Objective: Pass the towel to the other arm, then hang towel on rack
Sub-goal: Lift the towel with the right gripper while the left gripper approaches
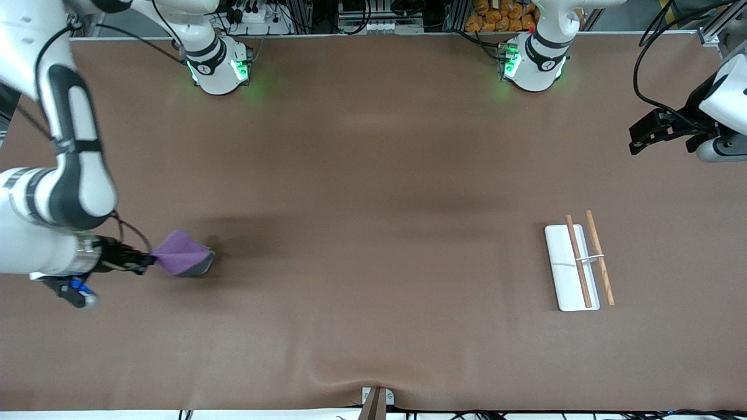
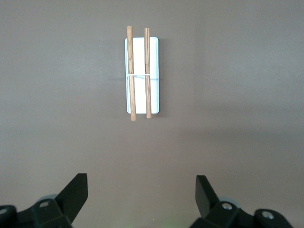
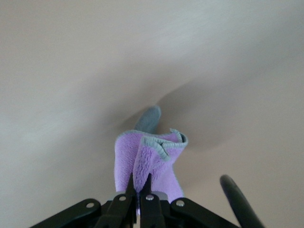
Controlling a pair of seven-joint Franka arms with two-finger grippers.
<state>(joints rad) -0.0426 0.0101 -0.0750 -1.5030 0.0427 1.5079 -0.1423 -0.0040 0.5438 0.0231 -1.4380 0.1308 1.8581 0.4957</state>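
The purple towel with its grey underside hangs bunched from my right gripper at the right arm's end of the table, its lower end at or just above the brown tabletop. In the right wrist view the fingers are shut on a fold of the towel. The rack, a white base with two wooden rods and a thin white crossbar, lies flat toward the left arm's end; it also shows in the left wrist view. My left gripper is open and empty, held high near the left arm's end of the table.
The brown table cover has a small wrinkle and a clamp at the edge nearest the front camera. Both arm bases stand along the edge farthest from the front camera.
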